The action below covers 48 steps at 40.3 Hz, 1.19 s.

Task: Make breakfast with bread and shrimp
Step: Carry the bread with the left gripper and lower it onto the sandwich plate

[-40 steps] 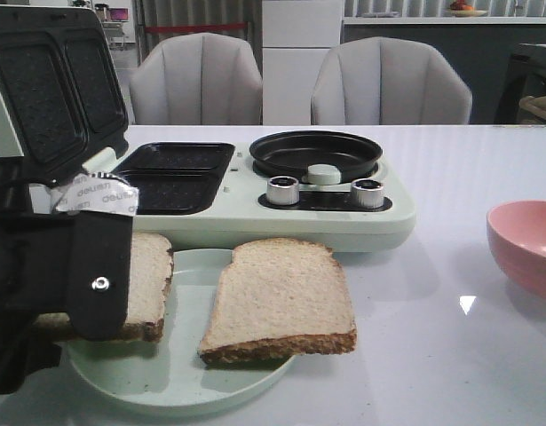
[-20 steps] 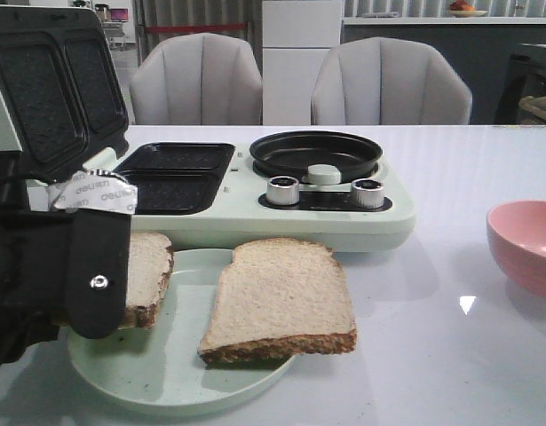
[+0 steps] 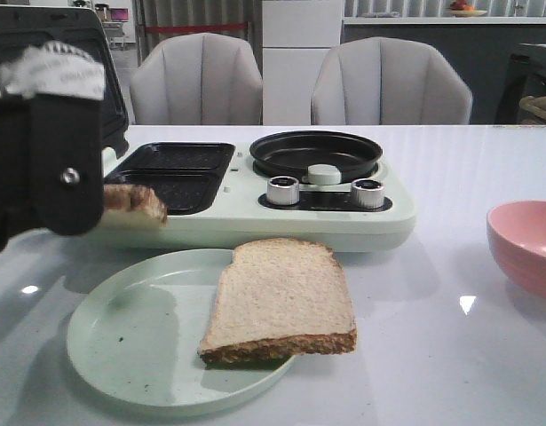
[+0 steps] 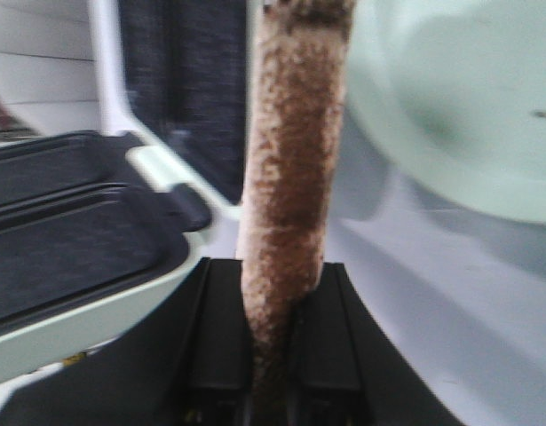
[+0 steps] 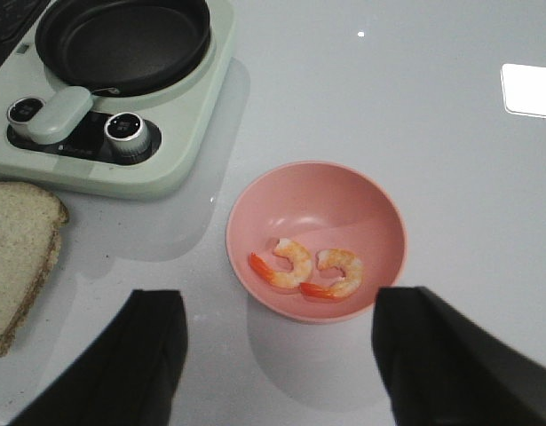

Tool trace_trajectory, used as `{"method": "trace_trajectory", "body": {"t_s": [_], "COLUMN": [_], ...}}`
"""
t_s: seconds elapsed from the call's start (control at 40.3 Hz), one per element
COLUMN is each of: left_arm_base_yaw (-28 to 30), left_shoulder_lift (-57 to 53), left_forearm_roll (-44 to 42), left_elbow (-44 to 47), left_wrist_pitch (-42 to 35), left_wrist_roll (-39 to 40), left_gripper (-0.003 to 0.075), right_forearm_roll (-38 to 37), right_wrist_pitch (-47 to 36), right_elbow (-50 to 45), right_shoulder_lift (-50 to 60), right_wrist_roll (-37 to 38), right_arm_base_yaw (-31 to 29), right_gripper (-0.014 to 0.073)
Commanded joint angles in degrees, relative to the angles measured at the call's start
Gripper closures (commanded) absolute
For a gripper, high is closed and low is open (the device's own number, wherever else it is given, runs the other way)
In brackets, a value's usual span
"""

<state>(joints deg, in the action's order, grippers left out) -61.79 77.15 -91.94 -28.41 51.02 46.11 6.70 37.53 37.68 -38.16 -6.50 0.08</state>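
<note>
Above the table, left side: we hold our left gripper raised beside the pale green breakfast maker, near its two black rectangular sandwich trays.
Left jaws: clenched on one square slice of pale beige bread with a brown crust; the wrist view shows it standing edge-on between the fingers, and in the front view only a corner shows.
Other bread: a second square beige slice lies flat on the round pale green plate, its front corner hanging a little over the rim.
Right gripper: it hangs above the table with its jaws spread wide and holding nothing.
Shrimp: two small curled orange and white shrimp lie in the round pink bowl, just beyond our right fingers.
Step, as we judge: carrying the held slice to a sandwich tray; nothing is cooking yet.
Risk one: the grip seems to be only on one edge of the slice, so soft bread could tear or slip out when we tilt it flat.
Risk two: the open black lid stands close behind our left arm, so a wide swing could strike it.
Risk three: a release too high or off centre could leave the slice across the divider between the trays.
</note>
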Motion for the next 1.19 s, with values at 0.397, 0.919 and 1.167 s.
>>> {"method": "trace_trajectory", "body": {"t_s": [0.397,0.919,1.167], "left_arm_base_yaw": [4.7,24.7,29.6], "left_shoulder_lift": [-6.4,13.2,23.7], "left_forearm_roll": [-14.4,-14.4,-14.4], "left_elbow": [-6.8,-28.8,-39.2], "left_wrist_pitch": [-0.1,-19.8,-22.5], "left_wrist_roll": [0.7,-3.7,-7.3], "left_gripper": [0.0621,0.0621,0.0621], "right_forearm_roll": [0.1,0.1,0.1], "right_wrist_pitch": [-4.1,-4.1,-4.1], "right_elbow": [1.6,1.6,1.6], "right_shoulder_lift": [-0.4,-0.4,-0.4], "right_wrist_roll": [-0.3,-0.3,-0.3], "right_arm_base_yaw": [0.0,0.0,0.0], "right_gripper": [0.0043,0.0043,0.0043]}}
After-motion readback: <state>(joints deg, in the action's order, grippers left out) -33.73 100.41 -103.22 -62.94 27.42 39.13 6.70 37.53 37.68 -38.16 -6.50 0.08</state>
